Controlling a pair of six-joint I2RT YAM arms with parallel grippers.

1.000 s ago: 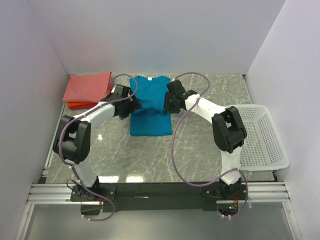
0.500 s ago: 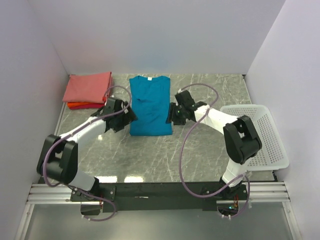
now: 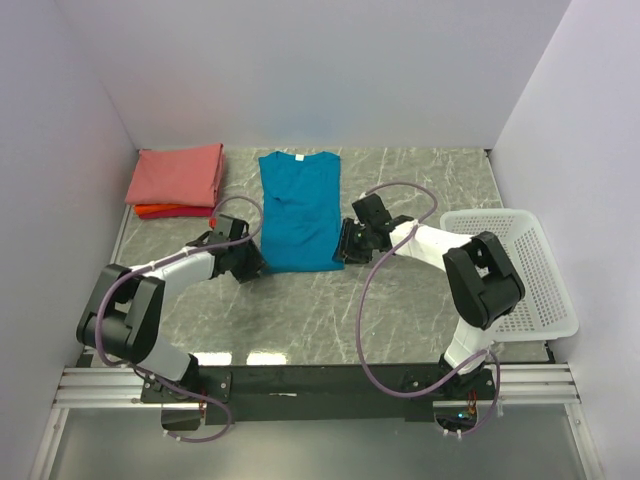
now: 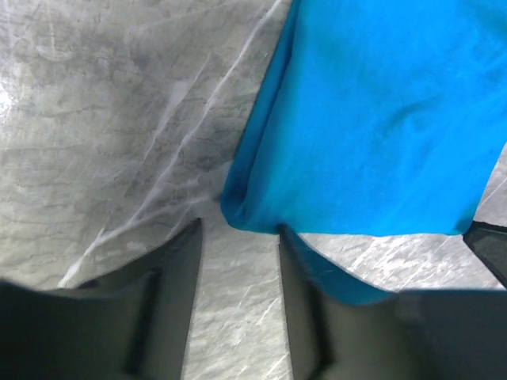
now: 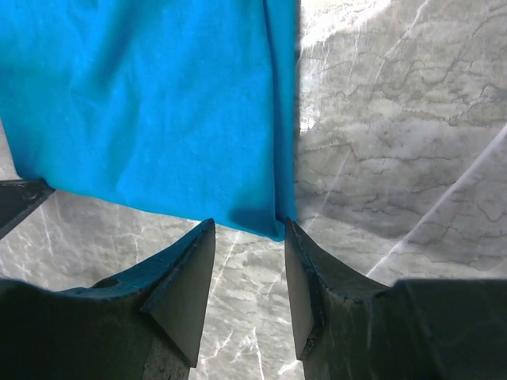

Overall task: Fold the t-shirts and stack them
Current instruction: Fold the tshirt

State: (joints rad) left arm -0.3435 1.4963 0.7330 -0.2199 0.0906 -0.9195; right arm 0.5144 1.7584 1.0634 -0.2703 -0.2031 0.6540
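Note:
The teal-blue t-shirt point(image 3: 300, 208) lies flat mid-table, sleeves folded in, white neck label at the far end. My left gripper point(image 3: 250, 264) is open, low at the shirt's near left corner; in the left wrist view the hem corner point(image 4: 245, 210) sits just ahead of the gap between my fingers point(image 4: 178, 277). My right gripper point(image 3: 343, 244) is open at the near right corner; in the right wrist view that corner point(image 5: 269, 218) lies just ahead of the fingertips point(image 5: 194, 269). Neither holds cloth. The folded salmon-pink shirt point(image 3: 177, 174) lies on the orange-red one point(image 3: 160, 210) at the far left.
A white mesh basket point(image 3: 520, 270) stands at the right edge of the grey marble table point(image 3: 300, 310). White walls enclose the back and both sides.
Both grippers have drawn back toward me, from the middle of its sides down to the shirt's near corners. The shirt's sides are still folded in and it lies no narrower.

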